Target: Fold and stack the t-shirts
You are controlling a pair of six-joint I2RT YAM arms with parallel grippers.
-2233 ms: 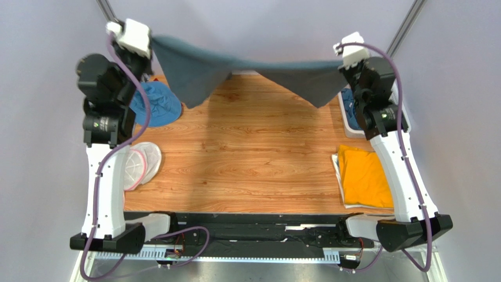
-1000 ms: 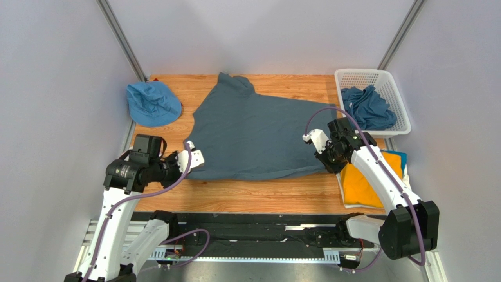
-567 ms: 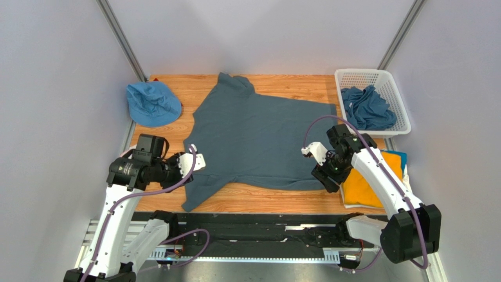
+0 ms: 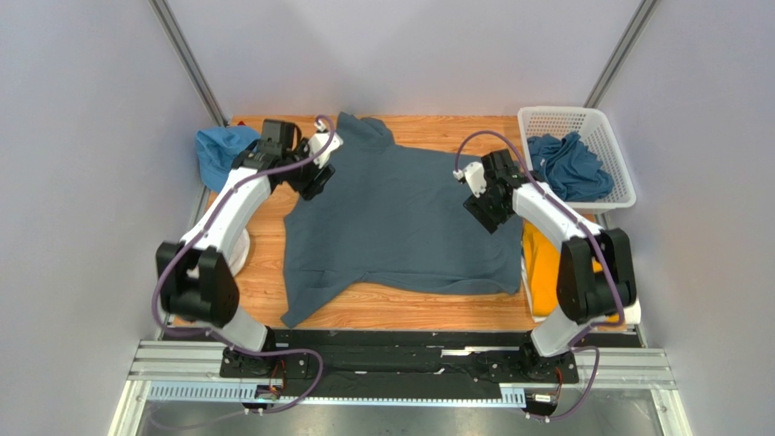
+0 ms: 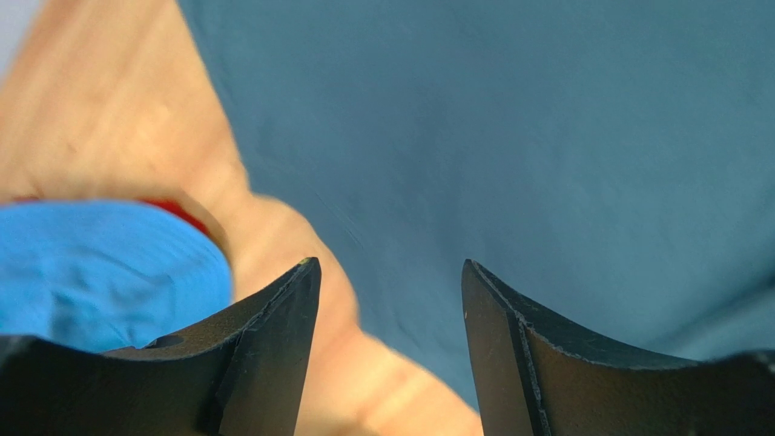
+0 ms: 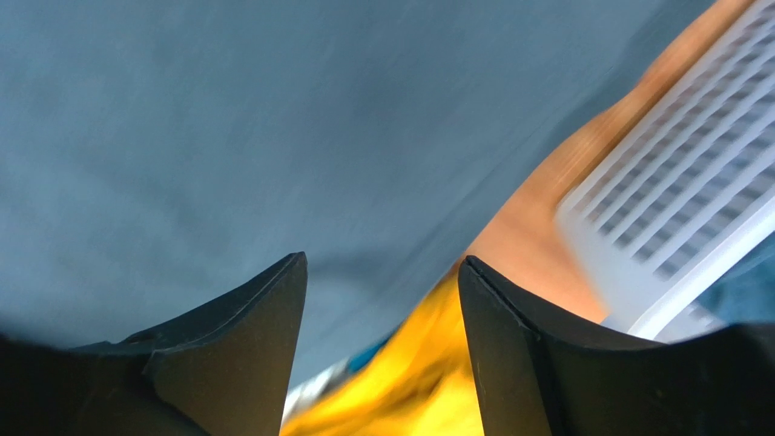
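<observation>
Dark blue t-shirt (image 4: 400, 218) lies flat on bench (image 4: 427, 309), between two hands.
Left hand (image 4: 317, 179) spread wide, holds nothing, hangs over shirt's left edge. Most cloth lies right of it, blue hat (image 4: 214, 150) left of it.
Right hand (image 4: 482, 204) spread too, empty, over shirt's right part. Yellow t-shirt (image 4: 543, 272) and white basket (image 4: 564, 113) lie right of it.
Each hand is nearest its own side edge. Guess: next fold needs both.

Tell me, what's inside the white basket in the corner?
The white basket holds crumpled slate-blue cloth, most likely t-shirts waiting to be folded. How many are in the heap, and whether anything lies beneath it, cannot be seen because the top folds cover it.
</observation>
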